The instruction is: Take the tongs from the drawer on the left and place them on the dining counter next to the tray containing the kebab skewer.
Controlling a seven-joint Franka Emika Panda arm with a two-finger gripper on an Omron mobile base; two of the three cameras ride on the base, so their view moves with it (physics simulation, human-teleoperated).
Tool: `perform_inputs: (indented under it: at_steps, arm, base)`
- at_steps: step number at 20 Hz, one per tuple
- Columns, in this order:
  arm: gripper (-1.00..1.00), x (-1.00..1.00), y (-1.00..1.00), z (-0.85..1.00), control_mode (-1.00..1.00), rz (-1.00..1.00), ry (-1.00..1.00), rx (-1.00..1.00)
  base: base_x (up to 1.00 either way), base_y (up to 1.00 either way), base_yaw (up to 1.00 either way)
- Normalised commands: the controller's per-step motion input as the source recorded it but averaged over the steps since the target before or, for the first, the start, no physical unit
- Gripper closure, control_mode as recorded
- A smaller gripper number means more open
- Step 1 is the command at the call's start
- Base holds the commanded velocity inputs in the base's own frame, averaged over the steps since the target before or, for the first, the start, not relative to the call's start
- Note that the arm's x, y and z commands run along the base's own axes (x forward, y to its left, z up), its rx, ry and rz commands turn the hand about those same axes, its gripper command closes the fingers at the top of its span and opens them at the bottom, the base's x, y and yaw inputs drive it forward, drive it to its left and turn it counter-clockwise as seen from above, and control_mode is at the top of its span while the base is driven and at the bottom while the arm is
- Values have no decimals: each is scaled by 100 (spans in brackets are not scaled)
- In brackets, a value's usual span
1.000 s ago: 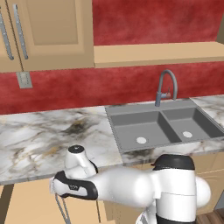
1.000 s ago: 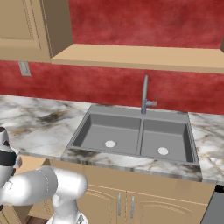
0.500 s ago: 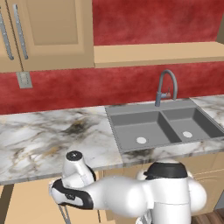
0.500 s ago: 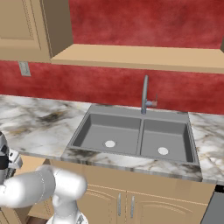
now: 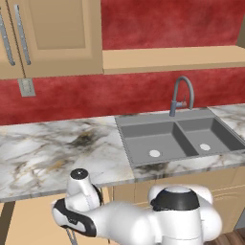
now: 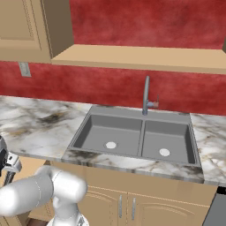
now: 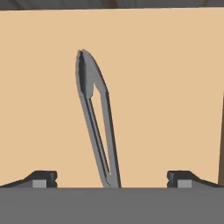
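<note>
Wide-spread jaws are shown by the gripper (image 7: 112, 178) in the hand view, with nothing held between the two dark tips. Directly beneath it the tongs (image 7: 94, 118) are seen lying flat on the tan floor of the drawer (image 7: 166, 96), their long arms running almost straight away from the camera and their joined end nearest the tips.

A miss is judged the main risk: the tongs are slim and lie low, so a descent that stops short would let the tips shut on air, while one pushed too deep could jam them against the wood. Whether the jaws straddle the arms squarely cannot be told with certainty, since the near end is cut off. A slight tilt of the tongs could let them pivot or slide aside.

Outside, the arm is reaching low below the marble worktop (image 5: 52, 153), beside the sink (image 5: 177, 139).
</note>
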Motion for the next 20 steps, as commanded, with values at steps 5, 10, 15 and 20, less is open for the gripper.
perform_inputs:
  at_steps: [5, 10, 15, 20]
  arm:
    - [-100, 2, 9, -14, -100, 0, 6, 0]
    - [-100, 6, 7, -23, -100, 0, 3, 0]
    - [-100, 9, 1, -12, -100, 0, 2, 0]
    - [-100, 6, 1, -21, -100, 0, 3, 0]
  base:
    - [0, 0, 0]
    - [0, 0, 0]
    - [0, 0, 0]
    - [0, 0, 0]
